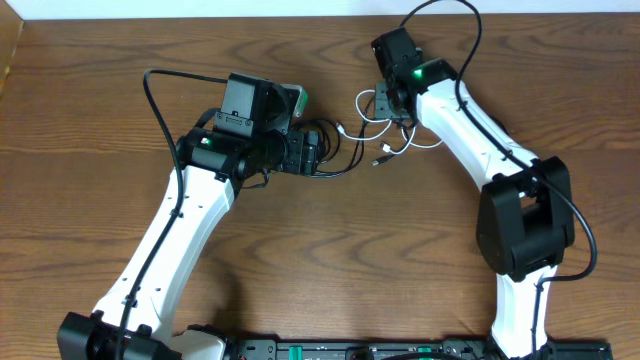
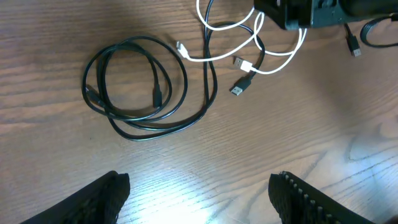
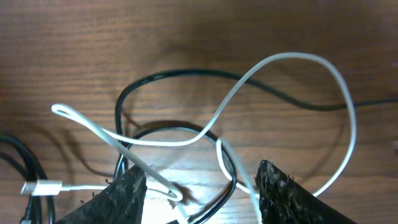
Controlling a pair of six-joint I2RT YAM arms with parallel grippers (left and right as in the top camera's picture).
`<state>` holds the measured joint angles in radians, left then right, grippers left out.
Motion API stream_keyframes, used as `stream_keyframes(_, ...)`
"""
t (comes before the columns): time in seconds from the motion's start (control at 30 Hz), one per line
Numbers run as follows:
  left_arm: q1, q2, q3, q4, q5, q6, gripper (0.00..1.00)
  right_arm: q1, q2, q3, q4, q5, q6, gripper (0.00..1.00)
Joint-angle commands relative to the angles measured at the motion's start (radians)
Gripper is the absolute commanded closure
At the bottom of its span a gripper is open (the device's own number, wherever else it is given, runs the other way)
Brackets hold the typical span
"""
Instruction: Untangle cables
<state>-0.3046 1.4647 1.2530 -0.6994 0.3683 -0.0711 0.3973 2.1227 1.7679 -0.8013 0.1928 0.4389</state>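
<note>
Two cords cross under the right pincer (image 3: 200, 174), so the untangling is barely begun. The black cord (image 3: 180, 73) lies mostly coiled on the worktop (image 1: 100, 100) below the left pincer (image 2: 199, 180), with the white cord (image 3: 298, 55) looped over its tail. Both pincers gape, holding nothing.

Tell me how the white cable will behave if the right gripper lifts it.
Probably floppy: the white cable lies in loose curves, so it should droop on either side of the right gripper. It is likely light, being much thinner than that gripper. It crosses the black cable in several places, so lifting it may drag that one along.
</note>
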Motion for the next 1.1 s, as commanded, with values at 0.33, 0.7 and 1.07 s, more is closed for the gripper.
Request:
stream_keyframes(0.33,0.0,0.006,-0.006,-0.002,0.006,0.026,0.23,-0.062,-0.057,0.031,-0.149,0.003,0.071,0.46)
stream_keyframes(0.7,0.0,0.006,-0.006,0.001,0.006,0.026,0.23,-0.049,-0.05,0.003,-0.19,-0.072,0.179,0.45)
stream_keyframes(1.07,0.0,0.006,-0.006,0.0,0.006,0.026,0.23,-0.029,0.04,0.003,-0.197,-0.069,0.228,0.46)
